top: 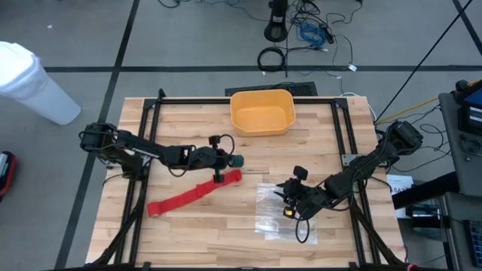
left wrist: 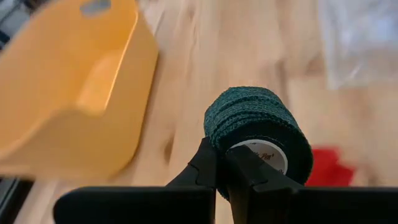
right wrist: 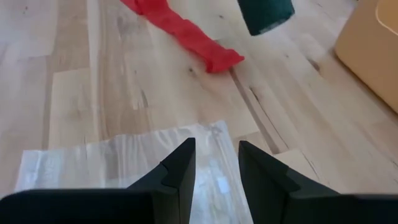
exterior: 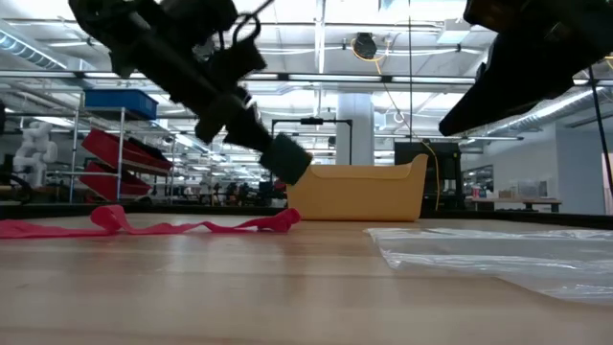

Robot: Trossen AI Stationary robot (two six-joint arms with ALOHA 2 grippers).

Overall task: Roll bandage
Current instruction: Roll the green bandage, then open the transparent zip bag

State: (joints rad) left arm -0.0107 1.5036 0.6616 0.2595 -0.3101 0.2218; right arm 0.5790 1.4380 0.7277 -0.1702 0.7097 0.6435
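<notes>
While the red bandage (top: 194, 195) lies unrolled on the table (top: 226, 233), we see the left gripper (top: 228, 159) clamped on a dark green roll (left wrist: 258, 134) above its end; the right gripper (right wrist: 216, 163) hovers parted over a plastic bag (top: 282, 211).

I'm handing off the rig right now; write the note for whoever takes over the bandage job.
Left gripper: shut on a dark green bandage roll, held above the table beside the yellow bin.
Right gripper: open, empty, over the clear plastic bag.
Red bandage: lying unrolled and flat on the table, one end bunched near the left gripper.
Done: green bandage rolled.
Left: roll the red bandage.
</notes>
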